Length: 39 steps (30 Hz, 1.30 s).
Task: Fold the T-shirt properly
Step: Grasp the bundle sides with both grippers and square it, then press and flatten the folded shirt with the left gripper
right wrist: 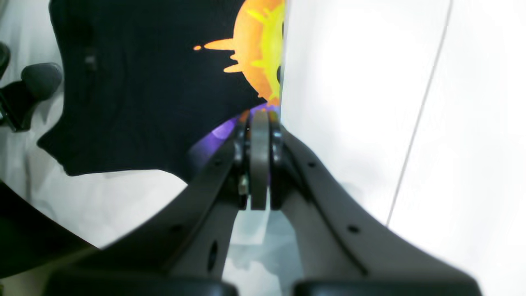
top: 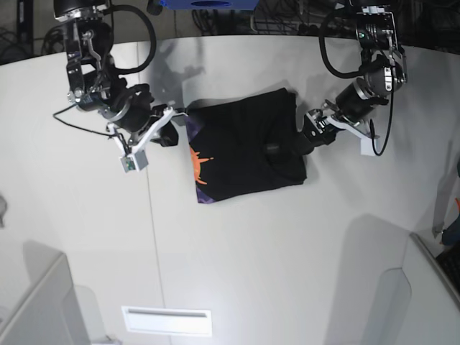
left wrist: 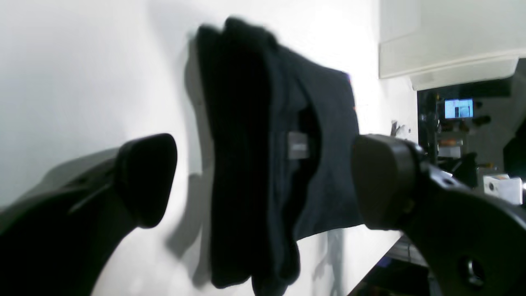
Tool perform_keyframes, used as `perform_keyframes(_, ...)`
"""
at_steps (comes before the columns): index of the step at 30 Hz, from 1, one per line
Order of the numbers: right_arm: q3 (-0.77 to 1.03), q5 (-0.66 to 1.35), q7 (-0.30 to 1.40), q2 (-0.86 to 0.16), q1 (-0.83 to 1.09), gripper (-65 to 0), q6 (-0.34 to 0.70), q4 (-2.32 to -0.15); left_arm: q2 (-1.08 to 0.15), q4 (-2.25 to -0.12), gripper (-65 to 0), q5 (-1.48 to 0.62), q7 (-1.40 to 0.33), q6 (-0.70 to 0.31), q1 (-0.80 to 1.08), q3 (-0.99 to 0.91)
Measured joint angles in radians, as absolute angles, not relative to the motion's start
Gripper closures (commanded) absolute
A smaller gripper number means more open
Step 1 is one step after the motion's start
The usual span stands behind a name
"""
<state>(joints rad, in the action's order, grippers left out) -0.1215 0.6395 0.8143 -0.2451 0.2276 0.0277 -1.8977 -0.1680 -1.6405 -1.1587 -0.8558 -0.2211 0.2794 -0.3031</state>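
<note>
T-shirt (top: 244, 147) lies folded on the white table (top: 287, 259), between both arms. Left gripper (left wrist: 263, 181) is spread wide at its bunched edge, grasping nothing. Right gripper (right wrist: 259, 123) is pinched closed on the printed edge.

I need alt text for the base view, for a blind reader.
A folded black T-shirt with an orange print lies on a white table. The right gripper is at its printed edge, the left gripper at the opposite edge.

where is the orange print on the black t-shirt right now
In the base view the orange print sits on the left edge of the folded black cloth T-shirt, beside the right gripper.
</note>
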Motion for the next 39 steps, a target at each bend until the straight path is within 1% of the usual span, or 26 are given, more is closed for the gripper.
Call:
perform_keyframes(3,-0.123,0.641,0.815,-0.24,0.23,0.0,0.028,-1.898,-0.172,-1.634,-65.0,-1.143,-0.849,-0.161,0.253,-0.262)
perform_keyframes(5,-0.122,0.643,0.815,-0.241,0.231,0.0,0.028,-1.898,-0.171,-1.629,-65.0,-1.068,-0.85,-0.122,0.229,-0.219)
perform_keyframes(9,-0.122,0.642,0.815,-0.241,0.232,0.0,0.027,-1.906,-0.164,-1.614,-64.8,-1.01,-0.842,-0.105,0.217,-0.175)
perform_keyframes(10,-0.122,0.643,0.815,-0.241,0.234,0.0,0.028,-1.916,-0.166,-1.614,-60.9,-1.01,-0.842,-0.105,0.216,-0.173)
perform_keyframes(11,-0.122,0.643,0.815,-0.24,0.234,0.0,0.028,-1.928,-0.166,-1.611,-55.0,-1.008,-0.842,-0.105,0.215,-0.172)
perform_keyframes(13,-0.122,0.646,0.815,-0.241,0.231,0.0,0.028,-1.939,-0.168,-1.604,-41.1,-0.996,-0.845,-0.104,0.216,-0.171)
perform_keyframes(14,-0.122,0.646,0.814,-0.241,0.231,0.0,0.028,-1.941,-0.17,-1.601,-33.2,-0.985,-0.851,-0.103,0.216,-0.17)
perform_keyframes(16,-0.122,0.646,0.815,-0.24,0.233,0.0,0.028,-1.942,-0.169,-1.6,-21.1,-0.938,-0.851,-0.104,0.216,-0.17)
perform_keyframes(18,-0.122,0.646,0.815,-0.241,0.234,0.0,0.028,-1.942,-0.169,-1.598,-12.2,-0.907,-0.85,-0.104,0.216,-0.17)
perform_keyframes(19,-0.122,0.646,0.815,-0.24,0.234,0.0,0.028,-1.942,-0.168,-1.595,-9.1,-0.904,-0.85,-0.104,0.216,-0.17)
perform_keyframes(20,-0.122,0.646,0.815,-0.24,0.233,0.0,0.028,-1.942,-0.168,-1.59,-7.2,-0.895,-0.85,-0.105,0.216,-0.17)
perform_keyframes(25,-0.122,0.646,0.815,-0.24,0.234,0.0,0.028,-1.942,-0.17,-1.551,0.0,-0.897,-0.849,-0.105,0.194,-0.169)
perform_keyframes(28,-0.122,0.647,0.814,-0.24,0.235,0.0,0.028,-1.942,-0.18,-1.531,0.0,-0.899,-0.85,-0.111,0.179,-0.168)
perform_keyframes(30,-0.122,0.646,0.812,-0.241,0.245,0.0,0.028,-1.942,-0.236,-1.525,0.0,-0.891,-0.849,-0.112,0.162,-0.116)
perform_keyframes(32,-0.121,0.643,0.818,-0.241,0.252,0.0,0.028,-1.942,-0.328,-1.524,0.0,-0.845,-0.847,-0.12,0.113,0.007)
perform_keyframes(34,-0.117,0.648,0.815,-0.239,0.25,0.0,0.028,-1.942,-0.42,-1.527,0.0,-0.807,-0.894,-0.118,0.035,0.164)
perform_keyframes(37,-0.046,0.648,0.811,-0.228,0.263,0.0,0.035,-1.943,-0.505,-1.549,0.0,-0.712,-0.949,-0.117,-0.076,0.368)
perform_keyframes(39,-0.002,0.641,0.815,-0.229,0.275,0.0,0.035,-1.943,-0.545,-1.583,0.0,-0.614,-0.93,-0.113,-0.122,0.493)
